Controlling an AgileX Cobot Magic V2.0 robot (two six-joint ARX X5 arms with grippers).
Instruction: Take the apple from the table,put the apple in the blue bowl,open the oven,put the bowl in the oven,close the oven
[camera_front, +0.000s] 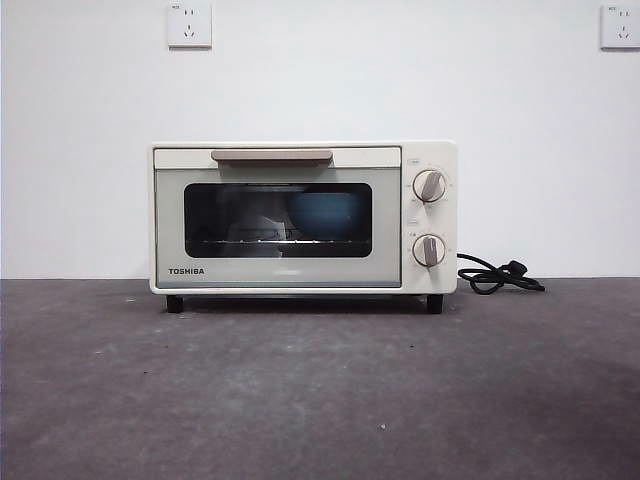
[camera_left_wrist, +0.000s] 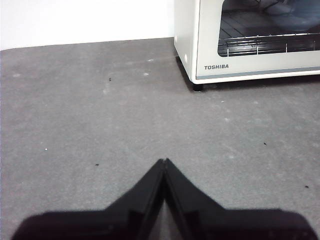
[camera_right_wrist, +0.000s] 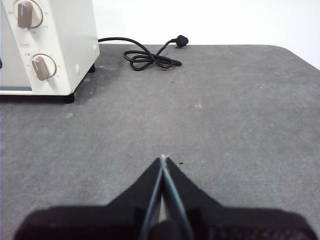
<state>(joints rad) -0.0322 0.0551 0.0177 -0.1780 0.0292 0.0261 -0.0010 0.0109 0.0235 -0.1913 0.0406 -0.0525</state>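
Grey counter (camera_front: 320, 400); oven (camera_front: 300, 220) shut, blue bowl (camera_front: 325, 212) dim behind glass, front view only. My left tool (camera_left_wrist: 164, 162) and right tool (camera_right_wrist: 163, 159) closed, empty.

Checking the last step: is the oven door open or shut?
Shut. The oven door stands flush with its front, handle at the top, and the blue bowl shows behind the glass.

blue bowl (camera_front: 326, 215) dim behind oven (camera_front: 300, 270) glass, contents not visible | wrist views: oven cut by frame edge | knob markings too small
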